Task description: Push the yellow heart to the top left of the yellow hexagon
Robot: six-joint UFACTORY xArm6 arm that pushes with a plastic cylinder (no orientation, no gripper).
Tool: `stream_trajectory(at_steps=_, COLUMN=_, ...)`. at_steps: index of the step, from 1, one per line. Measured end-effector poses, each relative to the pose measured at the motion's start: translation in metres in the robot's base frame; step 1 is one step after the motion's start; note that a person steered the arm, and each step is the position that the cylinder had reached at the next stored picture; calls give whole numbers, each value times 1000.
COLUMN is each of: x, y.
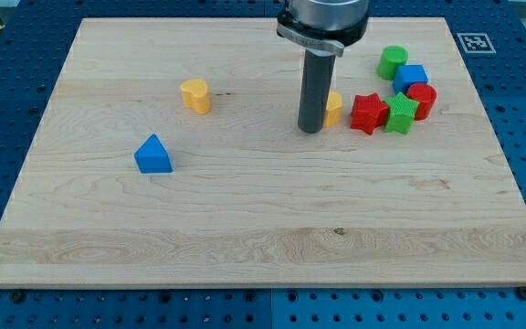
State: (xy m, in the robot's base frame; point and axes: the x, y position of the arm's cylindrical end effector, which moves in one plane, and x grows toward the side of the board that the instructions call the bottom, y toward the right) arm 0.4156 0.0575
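Yellow heart (195, 95): upper left of board, well apart from yellow hexagon (333, 107), which sits half hidden, touching my tip (310, 130) on the view's right. Tip: bare rod, nothing to open or close. Advised: circle behind the heart, push rightward gently, stopping short above-left of hexagon; avoid red star (368, 113) cluster.

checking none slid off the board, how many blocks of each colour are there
yellow: 2, the yellow heart and the yellow hexagon, partly hidden behind my tip
red: 2, a red star and a red round block
green: 2, a green star and a green round block
blue: 2, a blue triangle and a blue cube
total: 8
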Motion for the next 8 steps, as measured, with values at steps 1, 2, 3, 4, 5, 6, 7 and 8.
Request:
stream_trajectory(at_steps=1, x=0, y=0)
stream_trajectory(at_steps=2, x=-18, y=0)
stream_trajectory(at_steps=3, x=-25, y=0)
stream_trajectory(at_steps=4, x=-30, y=1)
stream_trajectory(at_steps=5, x=-30, y=1)
stream_trajectory(at_steps=6, x=-21, y=-15)
stream_trajectory(at_steps=7, x=-16, y=-24)
stream_trajectory(at_steps=8, x=-16, y=-22)
